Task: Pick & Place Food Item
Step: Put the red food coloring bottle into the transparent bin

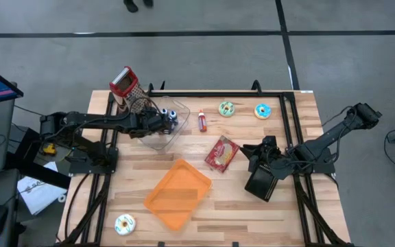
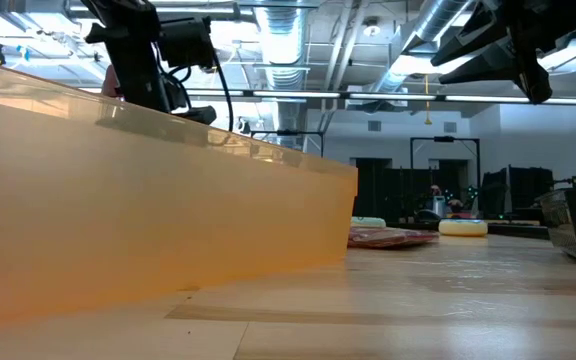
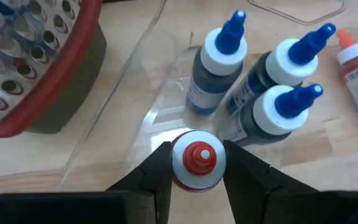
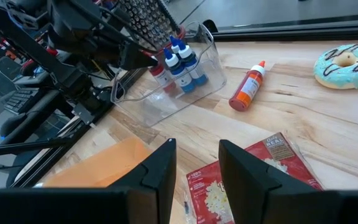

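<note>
A clear plastic bin (image 1: 158, 137) stands at the far left of the table with three blue-capped bottles (image 3: 272, 93) upright in it. My left gripper (image 3: 197, 158) reaches into the bin and is shut on a fourth bottle with a white cap and red tip (image 3: 197, 155). An orange-red bottle (image 1: 201, 121) lies on the table right of the bin. My right gripper (image 4: 196, 163) hovers open over a red snack packet (image 1: 221, 153) at mid-table, nothing between its fingers. My left gripper pinches the bottle's white cap (image 3: 178, 168) between its two fingers, one on each side. The fingers slant down from the table's left. The bottle stands upright inside the bin; its base is hidden, so whether it rests on the bin's floor I cannot tell.
An orange tray (image 1: 177, 193) lies near the front, a metal grater (image 1: 124, 86) with a red frame stands behind the bin. Donuts lie at the far edge (image 1: 225, 108), (image 1: 262, 110) and the near left corner (image 1: 125, 224). A black box (image 1: 261, 184) sits beside my right gripper.
</note>
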You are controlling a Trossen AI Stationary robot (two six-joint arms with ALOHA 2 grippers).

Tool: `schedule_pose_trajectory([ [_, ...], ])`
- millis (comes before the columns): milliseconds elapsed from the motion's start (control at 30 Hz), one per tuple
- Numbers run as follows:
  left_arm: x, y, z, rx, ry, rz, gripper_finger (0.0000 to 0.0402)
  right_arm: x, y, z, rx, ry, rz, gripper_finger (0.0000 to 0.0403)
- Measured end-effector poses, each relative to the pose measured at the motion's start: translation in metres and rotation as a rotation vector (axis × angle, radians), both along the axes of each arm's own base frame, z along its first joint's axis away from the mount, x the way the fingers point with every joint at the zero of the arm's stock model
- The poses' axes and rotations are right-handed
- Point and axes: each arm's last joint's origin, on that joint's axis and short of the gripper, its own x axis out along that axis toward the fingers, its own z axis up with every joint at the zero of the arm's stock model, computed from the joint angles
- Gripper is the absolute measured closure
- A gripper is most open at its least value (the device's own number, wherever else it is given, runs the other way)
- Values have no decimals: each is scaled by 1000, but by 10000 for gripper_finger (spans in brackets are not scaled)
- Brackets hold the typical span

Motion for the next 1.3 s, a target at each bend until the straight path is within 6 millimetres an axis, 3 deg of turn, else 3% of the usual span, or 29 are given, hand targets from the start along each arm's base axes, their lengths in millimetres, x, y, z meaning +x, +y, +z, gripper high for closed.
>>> schedule_pose_trajectory([
  [333, 4, 1, 2, 47, 51, -116, 294, -1, 0, -1, -7, 11, 0, 288],
  [767, 2, 6, 1, 42, 66, -104, 294, -1, 0, -1, -4, 10, -2, 288],
  [1300, 2, 8, 2, 39, 49, -93, 267, -1, 0, -1, -3, 11, -2, 288],
])
